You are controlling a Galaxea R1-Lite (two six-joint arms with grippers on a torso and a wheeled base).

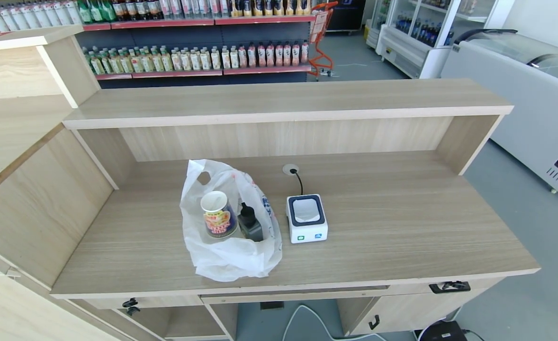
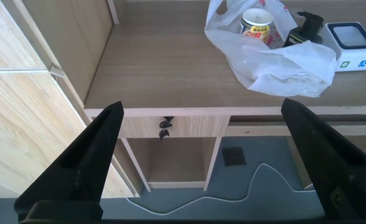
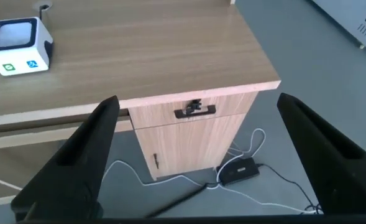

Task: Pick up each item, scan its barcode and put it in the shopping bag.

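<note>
Checkout surface of pale wood, with a raised back wall and a shelf above it. A white plastic shopping bag lies left of the surface's middle, its lower end close to the front edge and its mouth and handles turned toward the back wall. Inside the open bag two items show: a paper cup with a printed wrapper, standing upright, and a dark bottle with a black cap, close beside the cup on the side toward the scanner. The scanner, a small white box with a dark-framed window on top, sits near the middle of the surface, just beside the bag; whether plastic and box actually touch is hard to make out. A black cable runs from the scanner's back to a round hole near the back wall. Black handles sit on the drawer fronts under the front edge.

The left gripper hangs off the front edge near the surface's left corner, its dark fingers spread wide with nothing between them. The right gripper hangs off the front edge near the right corner, likewise spread wide and holding nothing.
</note>
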